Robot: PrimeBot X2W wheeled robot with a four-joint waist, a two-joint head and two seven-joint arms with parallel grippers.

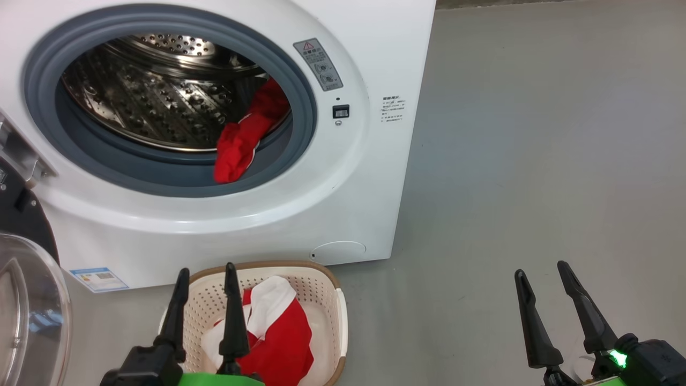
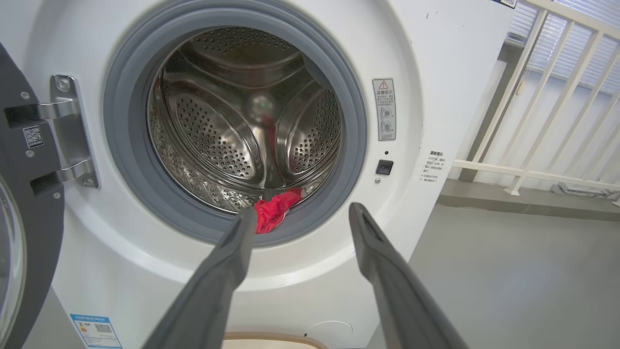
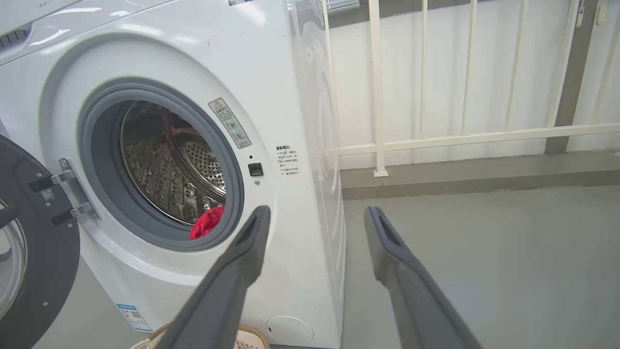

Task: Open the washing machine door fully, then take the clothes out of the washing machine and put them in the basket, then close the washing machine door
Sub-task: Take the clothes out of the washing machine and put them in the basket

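Observation:
The white washing machine (image 1: 370, 48) stands with its door (image 1: 27, 300) swung wide open at the left. A red garment (image 1: 244, 140) hangs over the grey rubber ring at the drum's lower right, seen too as red cloth (image 2: 273, 212) and red cloth (image 3: 208, 223) in the wrist views. The cream basket (image 1: 321, 284) sits on the floor before the machine with red and white clothes (image 1: 278, 327) in it. My left gripper (image 1: 206, 281) hovers open over the basket, nothing between its fingers. My right gripper (image 1: 544, 273) is open above bare floor, well right of the machine.
Grey floor (image 1: 536, 161) stretches right of the machine. A white railing (image 3: 436, 135) runs along the wall behind, on a low step. The open door (image 2: 19, 194) with its metal hinge (image 2: 68, 131) juts out on the left.

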